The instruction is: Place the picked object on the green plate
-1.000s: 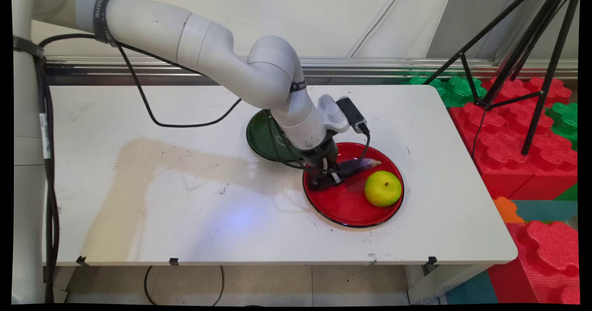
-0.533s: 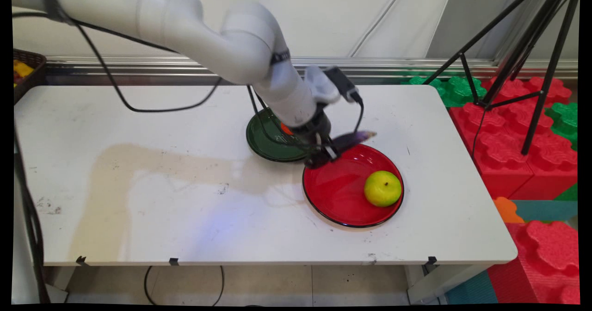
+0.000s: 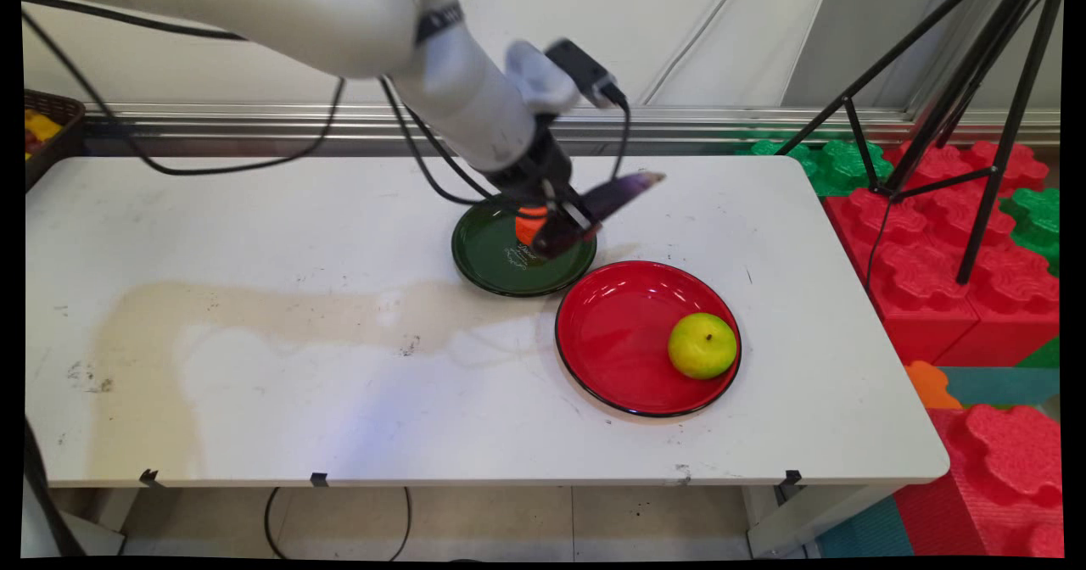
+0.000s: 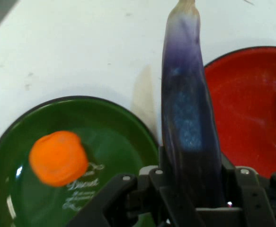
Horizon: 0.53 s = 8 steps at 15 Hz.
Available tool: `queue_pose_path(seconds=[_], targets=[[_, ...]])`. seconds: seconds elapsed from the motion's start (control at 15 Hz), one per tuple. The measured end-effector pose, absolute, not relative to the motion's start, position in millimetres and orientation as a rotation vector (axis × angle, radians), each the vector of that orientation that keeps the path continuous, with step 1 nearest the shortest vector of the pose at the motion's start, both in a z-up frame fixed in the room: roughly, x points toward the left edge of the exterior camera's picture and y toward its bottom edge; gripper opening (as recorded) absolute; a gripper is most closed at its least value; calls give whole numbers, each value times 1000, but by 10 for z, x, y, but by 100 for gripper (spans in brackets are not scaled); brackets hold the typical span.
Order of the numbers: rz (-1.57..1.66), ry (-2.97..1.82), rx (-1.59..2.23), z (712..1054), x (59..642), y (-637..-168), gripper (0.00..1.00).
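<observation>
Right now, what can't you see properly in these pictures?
- Eggplant: its lower end is hidden inside the claw, hand view.
- Orange thing on the green plate: partly behind the claw, main view; blurry in the hand view.
- Red plate: cut off by the right edge, hand view.
- Basket: cut off at the left edge, main view.

Arm reaching in from the upper left, gripper raised and clamped

The white arm comes down from the tabletop's far left corner toward the middle of its far edge, with black cables looping from the links. The wrist tilts down and to the right, a black camera block on its upper side. The black gripper (image 3: 567,224) hangs above the tabletop, not touching it. In the hand view its linkage rises from the bottom edge and the two fingers (image 4: 244,182) are closed tight on a long load between them.
</observation>
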<state>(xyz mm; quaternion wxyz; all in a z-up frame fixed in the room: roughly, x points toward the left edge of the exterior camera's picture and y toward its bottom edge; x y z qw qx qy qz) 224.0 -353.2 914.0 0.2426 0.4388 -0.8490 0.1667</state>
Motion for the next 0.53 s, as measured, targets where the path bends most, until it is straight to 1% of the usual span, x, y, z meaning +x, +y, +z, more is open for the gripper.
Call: queue_pose_path(seconds=[0.33,0.53], targets=[[487,-2279,1270,9358,2514,-3431,0],[499,-2277,1305,9372,2601,-3449,0]])
